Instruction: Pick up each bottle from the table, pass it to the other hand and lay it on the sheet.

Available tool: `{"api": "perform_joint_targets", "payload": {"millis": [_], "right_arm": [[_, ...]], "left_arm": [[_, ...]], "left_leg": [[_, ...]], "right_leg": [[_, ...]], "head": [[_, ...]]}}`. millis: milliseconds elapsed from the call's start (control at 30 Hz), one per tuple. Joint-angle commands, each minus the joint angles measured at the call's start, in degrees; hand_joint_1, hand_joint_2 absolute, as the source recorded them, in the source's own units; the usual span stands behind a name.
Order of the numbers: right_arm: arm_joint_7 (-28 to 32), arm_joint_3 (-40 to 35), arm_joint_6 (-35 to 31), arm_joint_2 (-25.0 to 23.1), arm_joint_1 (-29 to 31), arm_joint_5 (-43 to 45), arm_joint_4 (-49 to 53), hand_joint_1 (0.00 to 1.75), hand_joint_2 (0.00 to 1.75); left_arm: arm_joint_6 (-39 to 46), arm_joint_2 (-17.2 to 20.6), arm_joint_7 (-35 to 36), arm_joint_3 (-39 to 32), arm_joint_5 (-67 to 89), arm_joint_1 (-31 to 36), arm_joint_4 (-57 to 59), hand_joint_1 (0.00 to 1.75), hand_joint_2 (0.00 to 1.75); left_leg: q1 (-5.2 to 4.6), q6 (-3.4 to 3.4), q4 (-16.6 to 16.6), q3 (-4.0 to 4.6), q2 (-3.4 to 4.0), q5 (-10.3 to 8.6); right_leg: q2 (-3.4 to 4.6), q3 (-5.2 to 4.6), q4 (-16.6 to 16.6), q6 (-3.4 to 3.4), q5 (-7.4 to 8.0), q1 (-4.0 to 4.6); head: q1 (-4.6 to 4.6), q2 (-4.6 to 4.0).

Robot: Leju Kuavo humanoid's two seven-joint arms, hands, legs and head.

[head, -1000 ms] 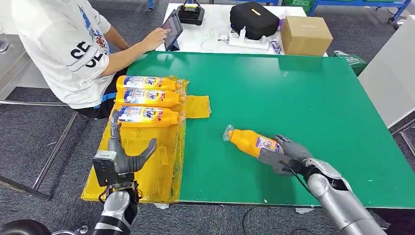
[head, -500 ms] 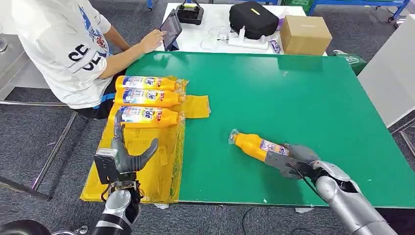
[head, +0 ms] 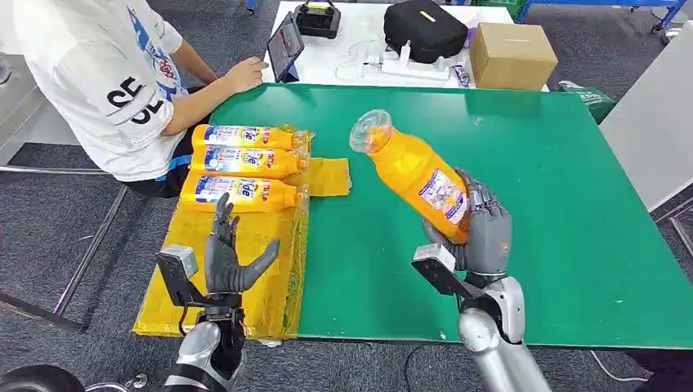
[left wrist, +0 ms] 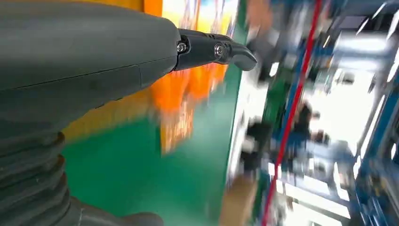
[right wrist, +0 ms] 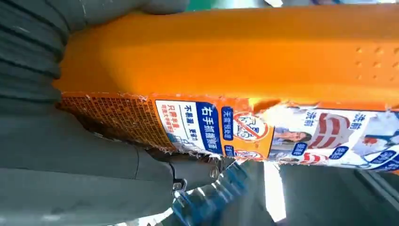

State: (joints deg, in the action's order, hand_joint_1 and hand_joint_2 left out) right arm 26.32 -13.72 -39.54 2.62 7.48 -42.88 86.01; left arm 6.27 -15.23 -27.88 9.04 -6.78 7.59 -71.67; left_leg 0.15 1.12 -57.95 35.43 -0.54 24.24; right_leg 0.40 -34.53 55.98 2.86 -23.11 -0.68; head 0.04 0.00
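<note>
1. Right robot hand (head: 478, 233) grips the lower body of an orange bottle (head: 413, 171), fingers wrapped round it. Bottle is in the air above the green counter (head: 539, 163), tilted, cap end up and toward the robot's left.
2. Left robot hand (head: 229, 257) hovers over the yellow sheet (head: 270, 298), fingers spread, holding nothing.
3. Three bottles (head: 241, 163) lie side by side at the sheet's far end.
4. Step judged: pickup done, hand-over pending.
5. Next move calls for bringing the two hands together, with the left one closing on the free upper body before the right lets go.
</note>
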Motion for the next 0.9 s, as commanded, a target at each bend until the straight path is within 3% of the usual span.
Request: {"api": "perform_joint_targets", "payload": {"millis": [33,133,200,233,300,433,600,900], "right_arm": [[8.7,12.8,-0.5,-11.9,-2.9,-1.2,7.5,1.75,1.75],[12.5,13.9,-0.5,-13.1,-3.2,0.5,6.4,1.75,1.75],[10.7,7.3,2.5,-9.6,-3.7,3.4,1.3,1.75,1.75],[11.2,5.3,0.1,-9.3,-3.7,3.9,-1.3,1.75,1.75],[11.3,0.4,2.5,-9.1,-3.7,6.7,-7.7,1.75,1.75],[12.5,-0.7,0.9,-9.7,-3.6,7.3,-10.2,1.75,1.75],[12.5,-4.1,9.4,-11.9,-4.1,12.8,-15.2,1.75,1.75],[12.7,-11.3,7.6,-13.9,-1.5,12.8,-23.9,1.75,1.75]], "left_arm": [[-4.4,1.7,2.6,4.7,-4.1,2.6,2.9,0.0,1.75],[-9.0,2.4,4.5,6.3,-7.7,3.0,3.1,0.0,1.75],[-14.2,3.1,4.1,7.7,-11.7,3.1,2.6,0.0,1.75],[-14.1,3.1,4.2,8.2,-11.7,3.0,1.9,0.0,1.75],[-15.0,3.1,4.3,9.1,-13.1,2.8,1.1,0.0,1.75],[-14.9,3.3,4.3,9.5,-13.1,2.6,0.8,0.0,1.75],[-14.3,3.1,2.6,10.1,-11.6,1.2,-0.4,0.0,1.75],[-14.2,2.2,3.0,12.8,-10.4,1.6,3.7,0.0,1.75]], "left_leg": [[-0.02,-0.05,0.0,-0.12,-0.04,0.05],[0.0,-0.08,0.0,-0.19,-0.03,0.1],[0.0,-0.06,0.0,-0.19,-0.03,0.08],[0.01,-0.04,0.1,-0.17,0.01,0.05],[0.05,-0.07,0.1,-0.33,0.16,0.12],[0.05,-0.07,0.1,-0.27,0.24,0.12],[0.05,-0.07,0.1,-0.3,0.22,0.17],[0.05,-0.06,0.1,-0.24,0.21,0.14]], "right_leg": [[-0.1,0.13,0.0,-0.09,-0.07,-0.01],[-0.11,0.22,0.0,-0.14,-0.1,0.02],[-0.11,0.22,0.0,-0.12,-0.06,0.02],[-0.05,0.19,-0.1,-0.09,-0.01,0.02],[0.08,0.34,-0.2,-0.13,-0.02,0.07],[0.13,0.25,-0.1,-0.11,0.0,0.07],[0.12,0.27,-0.1,-0.12,-0.05,0.07],[0.13,0.21,-0.1,-0.11,-0.04,0.06]], "head": [[-0.02,0.0],[-0.02,0.0],[-0.02,0.0],[0.02,0.0],[-0.04,0.0],[-0.02,0.0],[-0.02,0.0],[-0.04,0.0]]}}
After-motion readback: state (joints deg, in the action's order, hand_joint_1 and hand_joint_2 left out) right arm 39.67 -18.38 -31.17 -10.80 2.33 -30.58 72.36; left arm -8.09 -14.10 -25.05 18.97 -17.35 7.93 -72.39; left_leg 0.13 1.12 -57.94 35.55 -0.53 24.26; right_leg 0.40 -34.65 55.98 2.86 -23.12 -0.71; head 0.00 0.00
